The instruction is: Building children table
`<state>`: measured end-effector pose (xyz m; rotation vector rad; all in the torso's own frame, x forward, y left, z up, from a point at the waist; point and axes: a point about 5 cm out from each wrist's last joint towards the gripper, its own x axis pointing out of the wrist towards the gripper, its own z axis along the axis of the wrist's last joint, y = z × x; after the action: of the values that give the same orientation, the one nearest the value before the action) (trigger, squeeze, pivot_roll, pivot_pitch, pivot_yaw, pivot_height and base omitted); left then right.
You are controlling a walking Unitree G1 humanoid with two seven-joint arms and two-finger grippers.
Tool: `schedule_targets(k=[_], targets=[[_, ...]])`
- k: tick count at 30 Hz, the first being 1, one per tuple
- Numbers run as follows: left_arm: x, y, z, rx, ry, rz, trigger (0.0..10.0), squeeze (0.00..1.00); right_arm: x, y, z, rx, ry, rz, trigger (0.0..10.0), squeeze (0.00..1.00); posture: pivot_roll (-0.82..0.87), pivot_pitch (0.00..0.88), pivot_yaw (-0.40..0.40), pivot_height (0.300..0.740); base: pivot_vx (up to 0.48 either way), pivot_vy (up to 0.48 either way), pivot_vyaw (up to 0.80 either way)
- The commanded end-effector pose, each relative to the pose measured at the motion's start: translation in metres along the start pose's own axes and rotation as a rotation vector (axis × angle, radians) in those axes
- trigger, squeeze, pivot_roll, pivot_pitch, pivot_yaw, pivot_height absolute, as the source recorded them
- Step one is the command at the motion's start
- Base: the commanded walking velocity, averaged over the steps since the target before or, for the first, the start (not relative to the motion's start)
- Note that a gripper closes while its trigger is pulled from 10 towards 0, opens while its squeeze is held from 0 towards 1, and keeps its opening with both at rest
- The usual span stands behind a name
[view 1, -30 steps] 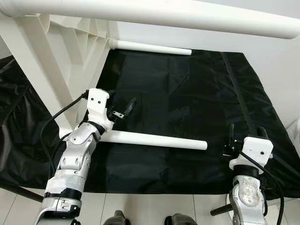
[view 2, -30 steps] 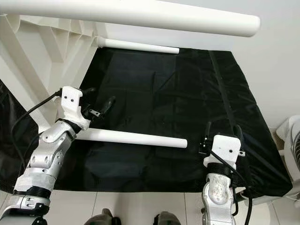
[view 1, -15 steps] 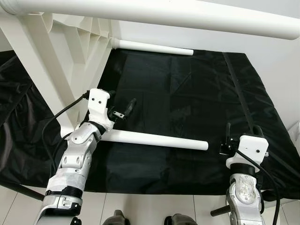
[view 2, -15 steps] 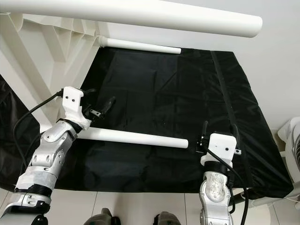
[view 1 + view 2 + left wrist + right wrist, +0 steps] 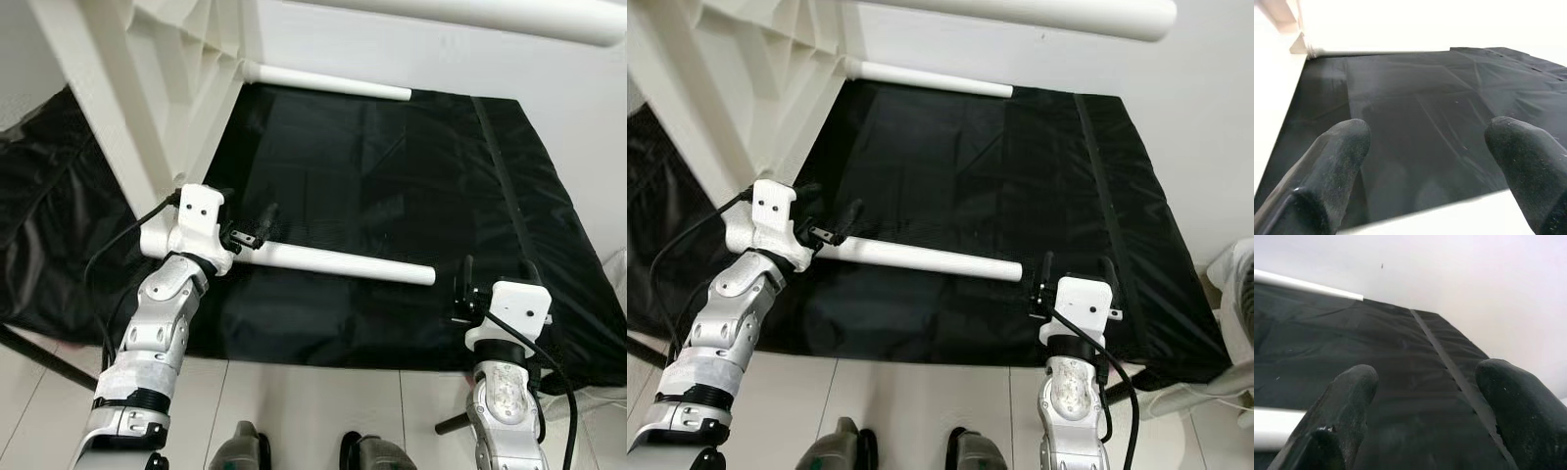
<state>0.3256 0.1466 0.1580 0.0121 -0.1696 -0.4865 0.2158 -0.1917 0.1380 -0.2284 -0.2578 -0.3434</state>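
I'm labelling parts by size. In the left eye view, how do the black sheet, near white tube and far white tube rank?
1. Black sheet.
2. Near white tube.
3. Far white tube; it lies farther away, so this ranking is unsure.

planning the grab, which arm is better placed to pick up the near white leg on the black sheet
Left, probably. The left gripper hovers open right over the near white leg close to its attached end. The right gripper, also open, sits just off the leg's free end, above the black sheet.

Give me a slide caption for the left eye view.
Left hand open over white table leg on black sheet.
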Motion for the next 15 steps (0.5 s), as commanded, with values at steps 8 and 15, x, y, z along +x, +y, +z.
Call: schedule_targets(k=[8,15], targets=[[-0.0009,-0.0003,-0.0006,0.014,0.003,0.025,10.0,0.0,0.0009,0.0037,-0.0072,-0.014,0.031,0.031,10.0,0.0,0.02,0.025,-0.009,0.74,-0.037,0.0,0.0],[-0.0045,0.0043,-0.0009,0.006,-0.004,0.034,10.0,0.0,0.002,0.007,-0.0078,-0.01,0.031,0.056,10.0,0.0,0.03,0.021,-0.024,0.74,0.0,0.0,0.0]])
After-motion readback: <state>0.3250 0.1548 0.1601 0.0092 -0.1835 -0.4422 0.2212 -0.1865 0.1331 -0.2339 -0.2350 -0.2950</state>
